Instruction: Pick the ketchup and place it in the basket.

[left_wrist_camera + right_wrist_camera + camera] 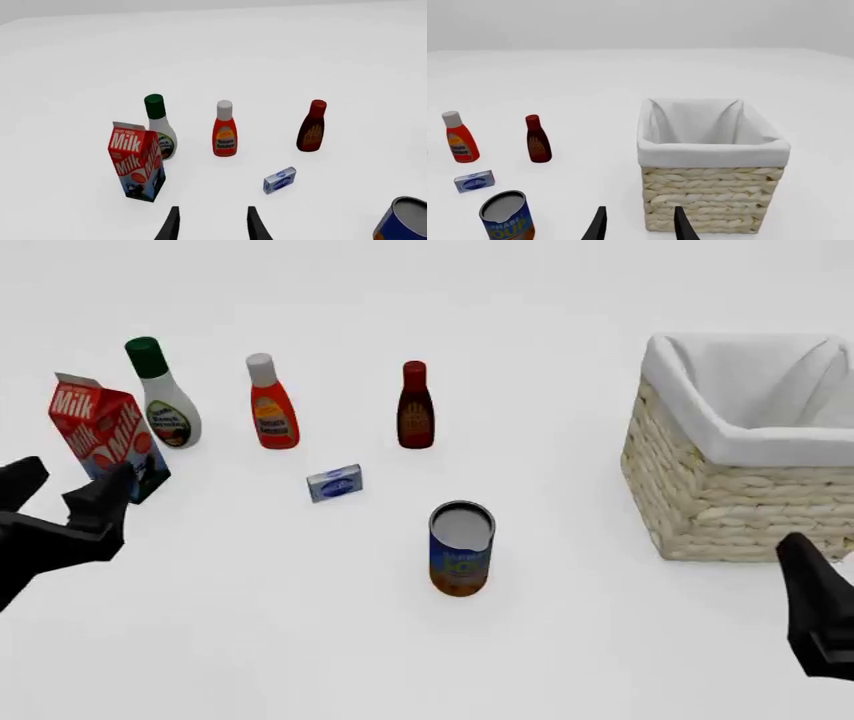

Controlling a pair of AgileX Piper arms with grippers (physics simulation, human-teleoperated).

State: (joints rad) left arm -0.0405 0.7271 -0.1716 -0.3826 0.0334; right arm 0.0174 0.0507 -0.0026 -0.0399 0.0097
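The ketchup (272, 405), a red-orange bottle with a whitish-grey cap, stands upright left of centre on the table. It also shows in the left wrist view (225, 131) and the right wrist view (459, 141). The basket (727, 500), woven with a white lining, stands at the right and is empty; it also shows in the right wrist view (710, 197). My left gripper (64, 492) is open and empty at the near left, well short of the ketchup; its fingertips (172, 225) point toward it. My right gripper (811, 590) is open and empty, in front of the basket.
A milk carton (104, 435) stands just beyond my left gripper. A white bottle with a green cap (167, 395) is left of the ketchup and a dark brownish-red bottle (415, 408) is right of it. A small blue box (334, 483) and a soup can (462, 548) stand nearer.
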